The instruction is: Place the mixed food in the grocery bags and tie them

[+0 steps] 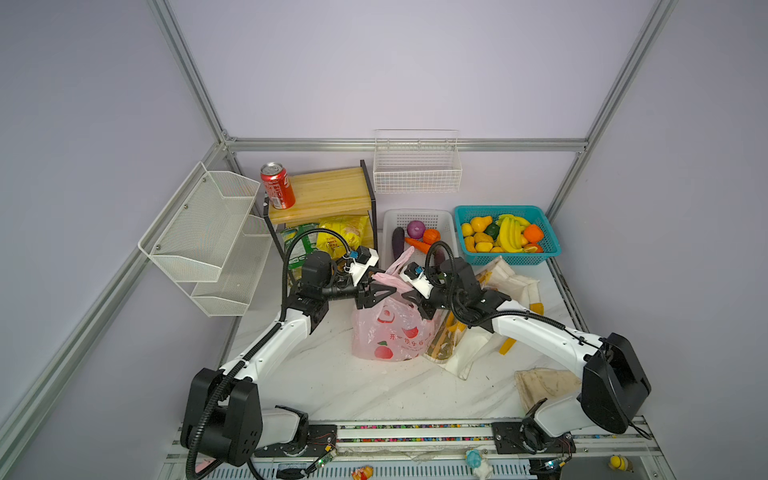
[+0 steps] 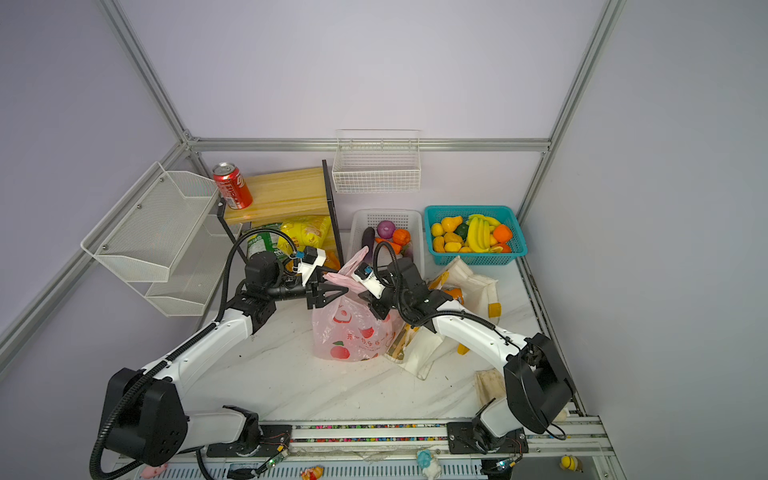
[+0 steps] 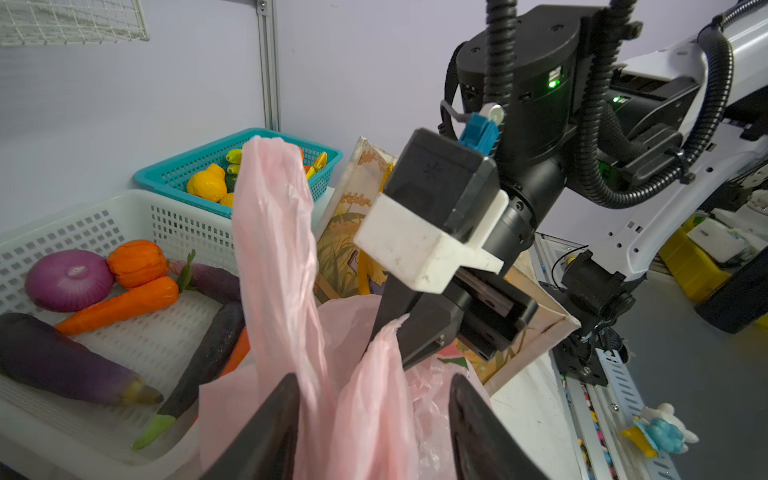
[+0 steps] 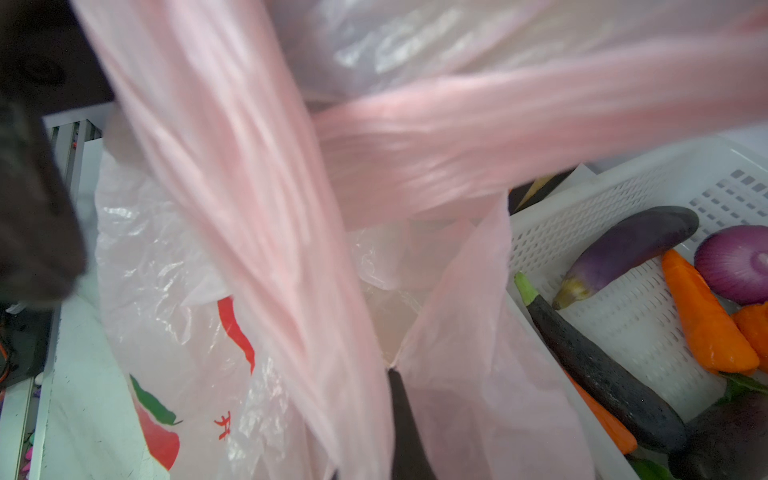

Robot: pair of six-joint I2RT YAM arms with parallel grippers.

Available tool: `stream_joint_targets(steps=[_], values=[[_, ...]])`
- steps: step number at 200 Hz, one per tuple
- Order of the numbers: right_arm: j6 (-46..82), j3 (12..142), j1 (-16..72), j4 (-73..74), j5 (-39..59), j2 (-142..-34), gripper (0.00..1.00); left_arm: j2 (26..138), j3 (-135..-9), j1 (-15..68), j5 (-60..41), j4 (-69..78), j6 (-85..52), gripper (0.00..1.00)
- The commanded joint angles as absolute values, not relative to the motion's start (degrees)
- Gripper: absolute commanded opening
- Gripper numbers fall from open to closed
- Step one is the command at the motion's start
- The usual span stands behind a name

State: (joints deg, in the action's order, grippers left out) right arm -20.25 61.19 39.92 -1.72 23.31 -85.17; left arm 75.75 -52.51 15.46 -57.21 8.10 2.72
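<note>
The pink grocery bag stands mid-table, its handles pulled up between the two grippers. My left gripper is open, and two loose pink handle strands pass between its fingers. My right gripper is shut on the tip of one handle. The white canvas tote lies slumped behind and to the right of the pink bag. A red cola can stands on the wooden shelf. A purple onion lies in the white basket.
The white basket also holds aubergines and carrots, right behind the bag. A teal basket of yellow fruit sits at back right. Snack packets lie under the shelf. A mesh rack hangs at left. A beige cloth lies at front right.
</note>
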Motion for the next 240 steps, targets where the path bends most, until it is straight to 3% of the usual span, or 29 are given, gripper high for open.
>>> stream_joint_targets(steps=[1, 54, 104, 164, 240], values=[[-21.95, 61.77, 40.25, -1.56, 22.33, -85.03, 0.0, 75.81, -57.0, 15.64, -57.51, 9.23, 3.86, 0.48], [-21.8, 61.18, 40.25, -0.73, 22.05, -82.78, 0.0, 74.27, -56.91, 15.64, -56.07, 8.17, 4.99, 0.46], [-20.48, 59.33, 40.17, 1.72, 24.61, -80.35, 0.0, 74.44, -57.73, 15.66, -54.8, 7.76, 6.35, 0.71], [-12.18, 54.76, 37.67, 9.62, 23.96, -76.36, 0.0, 73.25, -61.25, 15.6, -44.85, 2.89, 11.54, 0.86], [4.65, 47.43, 34.92, 26.81, 25.97, -75.49, 0.0, 78.01, -70.89, 15.99, -37.4, -6.52, 16.68, 0.87]])
